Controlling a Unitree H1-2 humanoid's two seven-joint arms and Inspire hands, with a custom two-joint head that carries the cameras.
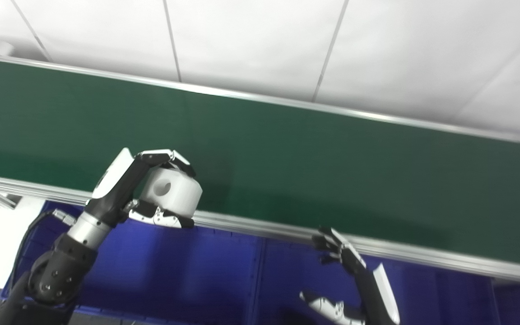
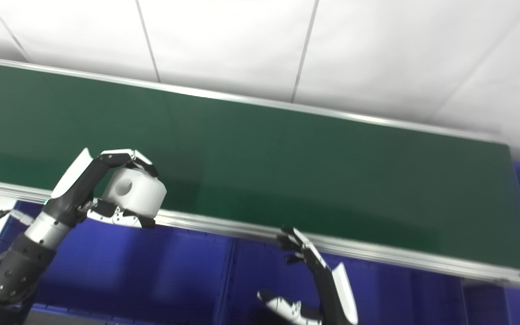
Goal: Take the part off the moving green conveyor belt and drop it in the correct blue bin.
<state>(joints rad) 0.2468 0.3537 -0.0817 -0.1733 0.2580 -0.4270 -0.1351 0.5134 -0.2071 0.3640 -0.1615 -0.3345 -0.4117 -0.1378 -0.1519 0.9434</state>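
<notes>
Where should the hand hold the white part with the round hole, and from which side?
Across its body, fingers over the top and thumb beneath, coming from the left: the left hand grips the white part so, leaving the hole face clear.

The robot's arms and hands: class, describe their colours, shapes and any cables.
Both the left hand and the right hand are black with white shell plates and black-tipped fingers. The left arm has a silver cylindrical wrist, a black rounded forearm with small screws, and a thin black cable looping beside it.
</notes>
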